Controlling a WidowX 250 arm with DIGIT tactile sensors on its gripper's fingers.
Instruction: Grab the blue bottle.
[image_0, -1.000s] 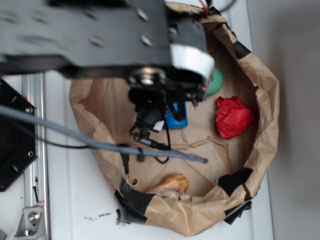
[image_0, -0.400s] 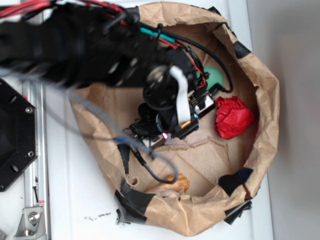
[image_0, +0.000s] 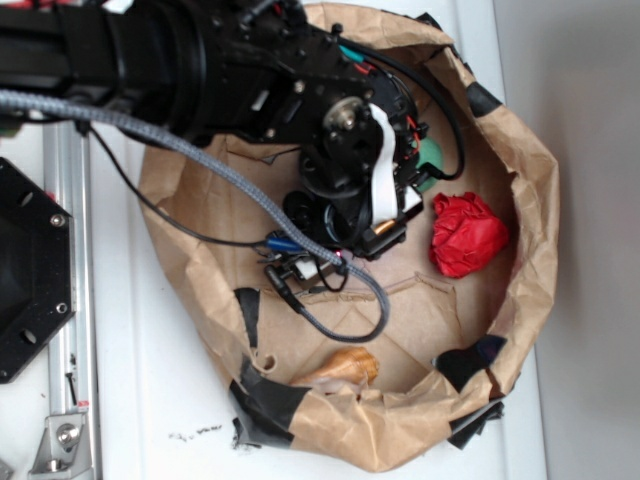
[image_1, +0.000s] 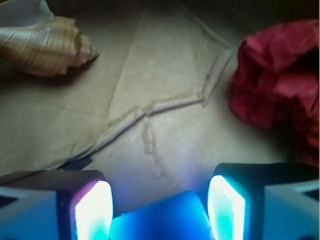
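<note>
In the wrist view the blue bottle (image_1: 160, 221) lies on brown paper at the bottom edge, and only one rounded blue end shows. My gripper (image_1: 159, 199) is open, with one glowing pad (image_1: 94, 210) close on its left and the other close on its right. The bottle's end sits slightly tilted between them. In the exterior view my gripper (image_0: 372, 236) is low inside the paper basin, and the arm hides the bottle.
The basin is a brown paper bag with a rolled rim (image_0: 530, 200). A red crumpled lump (image_0: 466, 234) lies just right of the gripper, also in the wrist view (image_1: 280, 85). A green ball (image_0: 436, 156) peeks out behind the arm. A tan seashell (image_0: 345, 366) lies near the front wall, also in the wrist view (image_1: 45, 42).
The arm has swung and lowered into the basin. The bottle, visible one second ago, is now covered by the gripper. The other objects have not moved.
</note>
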